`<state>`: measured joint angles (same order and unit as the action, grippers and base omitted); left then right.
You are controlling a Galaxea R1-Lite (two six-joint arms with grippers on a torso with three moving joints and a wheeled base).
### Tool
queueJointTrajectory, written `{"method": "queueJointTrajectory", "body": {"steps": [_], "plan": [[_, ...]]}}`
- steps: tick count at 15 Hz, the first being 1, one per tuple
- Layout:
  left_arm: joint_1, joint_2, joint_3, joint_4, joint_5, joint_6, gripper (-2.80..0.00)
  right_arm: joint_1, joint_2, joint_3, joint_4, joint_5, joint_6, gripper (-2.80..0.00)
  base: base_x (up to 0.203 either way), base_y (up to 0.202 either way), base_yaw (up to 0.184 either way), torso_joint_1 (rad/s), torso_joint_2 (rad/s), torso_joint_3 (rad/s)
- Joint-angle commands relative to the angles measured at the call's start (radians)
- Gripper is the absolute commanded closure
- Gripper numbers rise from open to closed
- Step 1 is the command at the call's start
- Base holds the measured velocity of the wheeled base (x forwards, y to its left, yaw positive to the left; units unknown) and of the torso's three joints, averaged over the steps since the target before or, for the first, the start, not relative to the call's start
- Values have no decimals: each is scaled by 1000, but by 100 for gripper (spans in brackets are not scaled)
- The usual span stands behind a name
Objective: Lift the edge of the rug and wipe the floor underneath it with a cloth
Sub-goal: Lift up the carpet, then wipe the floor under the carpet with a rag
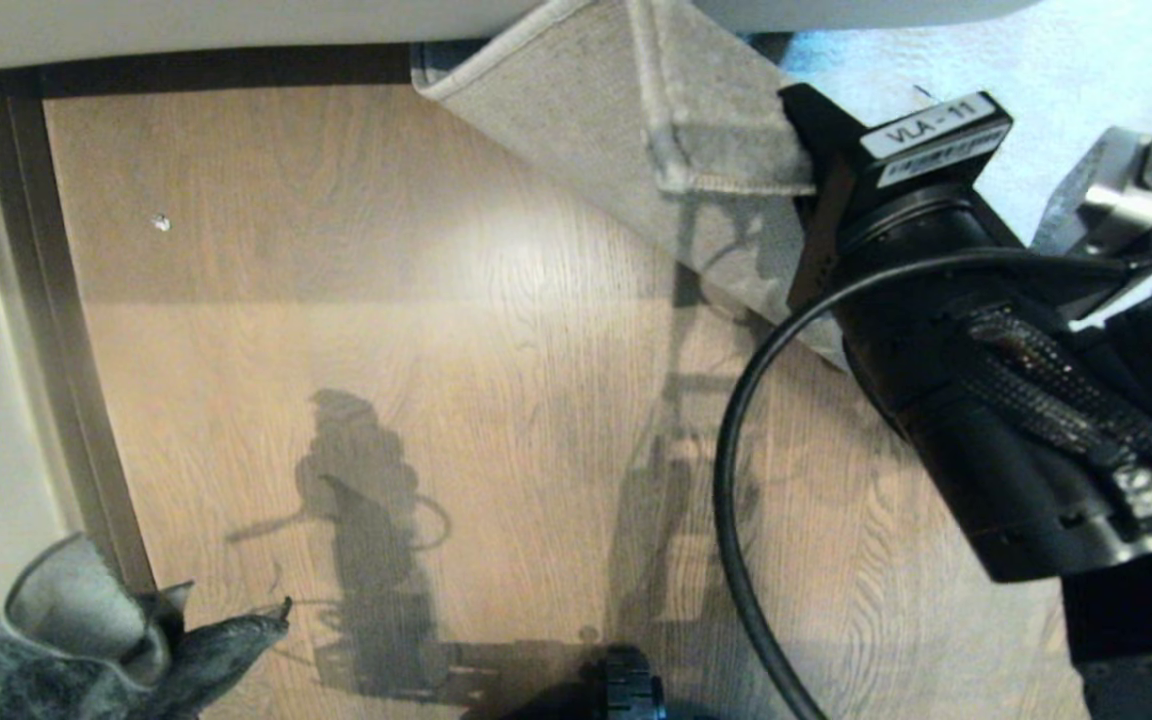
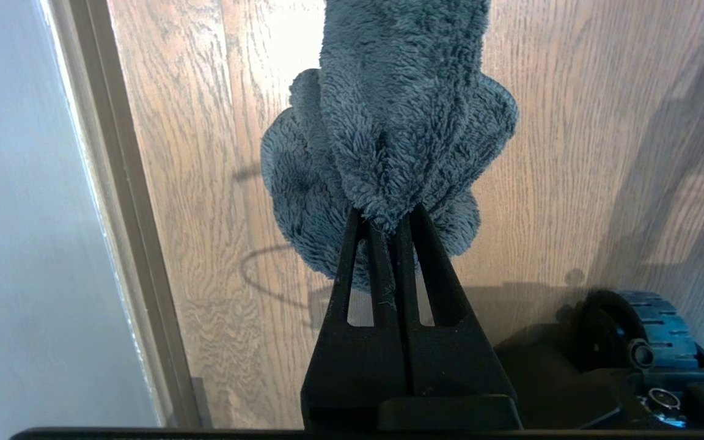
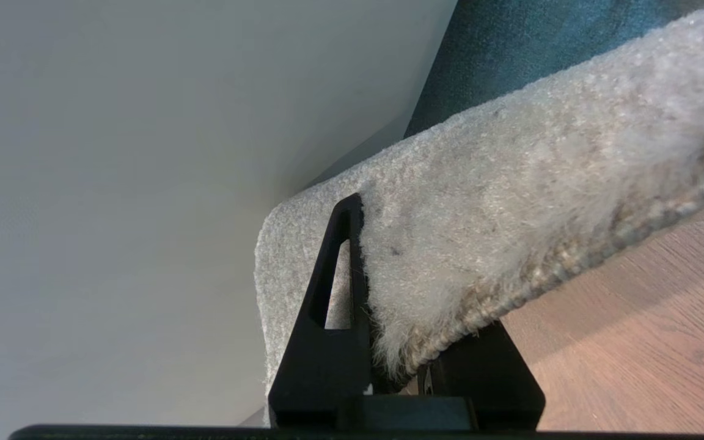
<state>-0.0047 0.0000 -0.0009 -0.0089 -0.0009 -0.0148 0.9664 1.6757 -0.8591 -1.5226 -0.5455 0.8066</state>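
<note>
The floor (image 1: 456, 300) is lying bare beside the rug edge (image 1: 636, 140), which the right gripper (image 3: 401, 342) is pinching and holding folded back above the planks. Well apart from the rug edge, the left gripper (image 2: 388, 226) is clamping the cloth (image 2: 388, 122) between pressed-together jaws. The thick pile could be slipping from that narrow pinch, dropping the rug mid-wipe. No containers are showing.
</note>
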Motion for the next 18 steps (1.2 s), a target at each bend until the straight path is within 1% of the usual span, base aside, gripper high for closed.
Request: {"method": "queueJointTrajectory", "body": {"steps": [1,3,9,12,14,15,18], "plan": [[0,0,-1,0,4,-3,0,0,13,-4,-44,-1,5,0,0,0,0,0,0,0],[0,0,1,0,1,-7,0,0,19,-6,-44,13,5,0,0,0,0,0,0,0],[0,0,-1,3,-4,-11,0,0,48,-30,-45,15,8,0,0,0,0,0,0,0],[0,0,-18,55,-5,-10,0,0,73,-57,-44,15,8,0,0,0,0,0,0,0],[0,0,-18,55,-5,-8,0,0,84,-70,-45,15,6,0,0,0,0,0,0,0],[0,0,-18,55,-5,-5,0,0,85,-72,-44,15,5,0,0,0,0,0,0,0],[0,0,-26,55,-19,34,0,1,88,-72,-44,15,5,0,0,0,0,0,0,0]]}}
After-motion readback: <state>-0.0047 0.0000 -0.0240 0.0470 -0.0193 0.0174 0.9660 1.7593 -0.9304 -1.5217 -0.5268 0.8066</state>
